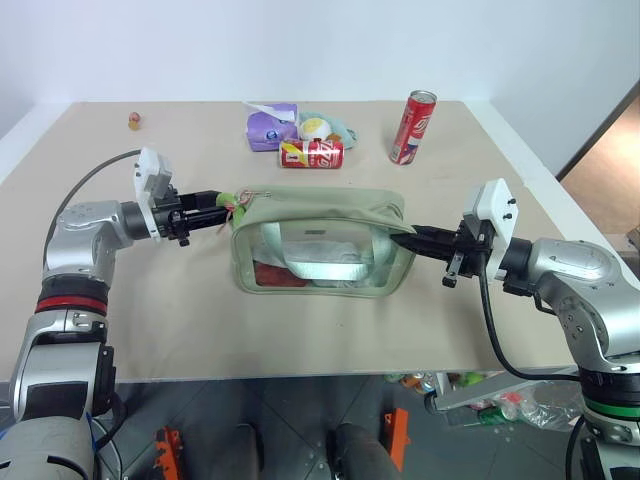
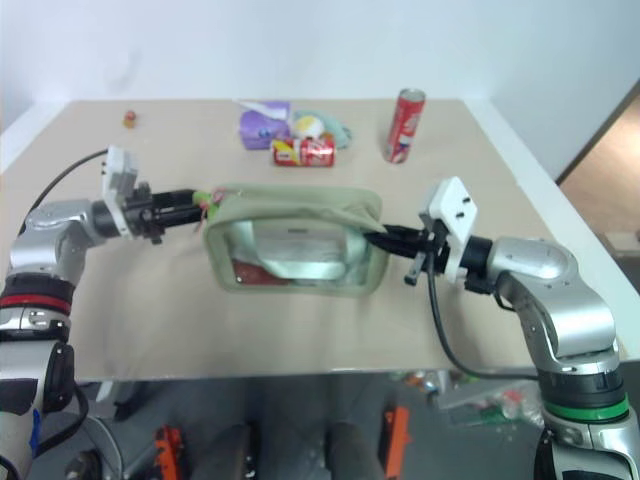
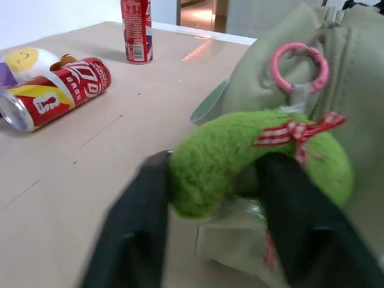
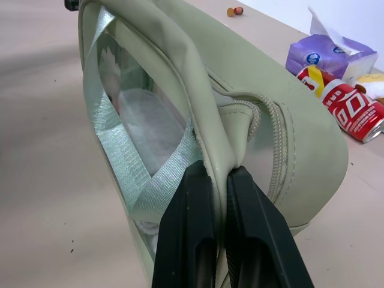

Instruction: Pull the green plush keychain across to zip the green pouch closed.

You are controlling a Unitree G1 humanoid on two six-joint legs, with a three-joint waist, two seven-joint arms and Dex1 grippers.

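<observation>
Fingers of the left gripper [image 3: 219,198] clench the green plush keychain [image 3: 240,153] at the left end of the green pouch [image 1: 320,215], mid-table; at its right end the right gripper [image 4: 219,180] pinches the pouch's fabric edge

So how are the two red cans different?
One red can stands upright near the table's far right side; the other red can lies on its side beside the purple packet. The standing can is plain red and white, while the lying can has a yellow patch by its top end. Both are slim drink cans of similar size.
</observation>
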